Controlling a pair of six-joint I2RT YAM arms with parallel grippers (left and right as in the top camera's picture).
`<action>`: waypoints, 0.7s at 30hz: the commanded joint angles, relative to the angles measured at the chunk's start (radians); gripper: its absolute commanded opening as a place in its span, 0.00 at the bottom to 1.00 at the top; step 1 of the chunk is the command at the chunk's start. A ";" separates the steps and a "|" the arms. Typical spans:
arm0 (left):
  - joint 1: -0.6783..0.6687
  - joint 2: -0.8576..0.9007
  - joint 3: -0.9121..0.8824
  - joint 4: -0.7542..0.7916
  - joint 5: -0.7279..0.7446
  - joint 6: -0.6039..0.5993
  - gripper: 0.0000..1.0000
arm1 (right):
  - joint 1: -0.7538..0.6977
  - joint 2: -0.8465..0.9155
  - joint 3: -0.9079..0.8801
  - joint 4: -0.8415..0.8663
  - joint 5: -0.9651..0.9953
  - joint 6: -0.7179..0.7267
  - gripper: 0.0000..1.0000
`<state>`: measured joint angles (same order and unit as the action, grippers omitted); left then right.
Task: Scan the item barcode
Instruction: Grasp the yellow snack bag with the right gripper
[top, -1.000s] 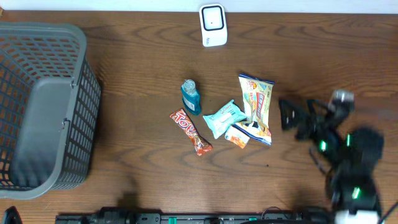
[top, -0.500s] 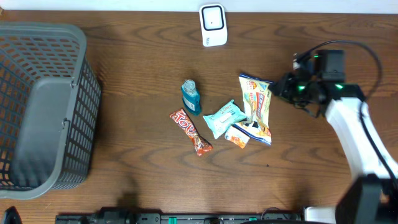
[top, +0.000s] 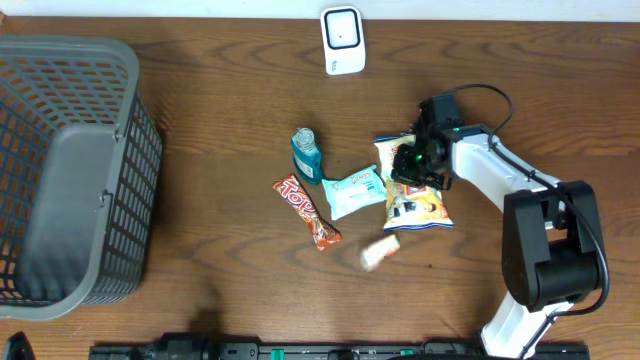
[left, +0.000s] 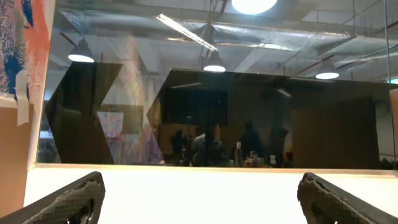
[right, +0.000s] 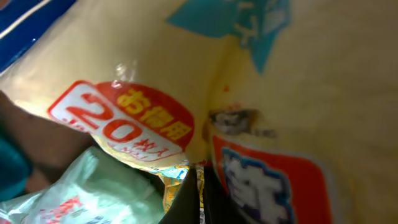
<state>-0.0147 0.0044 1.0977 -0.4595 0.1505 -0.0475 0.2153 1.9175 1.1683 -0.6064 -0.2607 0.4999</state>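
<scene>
L gripper (left: 204, 202) faced a big dark window (left: 249, 118), fingers (left: 74, 199) spread wide below it. Pendant lamps (left: 214, 63) hung along window's top, white ledge (left: 199, 180) just under it, painted board (left: 18, 50) to its left.

The right arm (top: 490, 170) has white links, black joints, a looping black cable (top: 500, 90) and a green light (top: 404, 155).

dark brown wooden table (top: 220, 100): visible grain, smooth, low sheen
yellow plastic-film snack bag (right: 311, 93): glossy, crinkled, under right gripper (top: 408, 166)
pale green soft-plastic wipes pack (top: 355, 192): satin, wrinkled, just beside gripper
red-orange candy bar wrapper (top: 307, 212): shiny film
small teal clear-plastic bottle (top: 307, 156): glossy
grey plastic mesh basket (top: 130, 150): matt, far from gripper
white plastic scanner box (top: 343, 40): smooth, glossy
</scene>
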 joint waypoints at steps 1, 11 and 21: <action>0.004 -0.001 -0.003 0.009 -0.006 0.013 0.98 | -0.035 0.024 0.009 -0.020 0.196 0.002 0.01; 0.004 -0.001 -0.004 0.005 -0.006 0.013 0.98 | -0.112 -0.231 0.321 -0.346 0.117 -0.227 0.06; 0.004 -0.002 -0.004 0.006 -0.006 0.013 0.98 | -0.056 -0.308 0.120 -0.417 0.171 -0.180 0.15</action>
<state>-0.0147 0.0044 1.0977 -0.4603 0.1505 -0.0475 0.1410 1.5700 1.4002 -1.0454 -0.1368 0.3031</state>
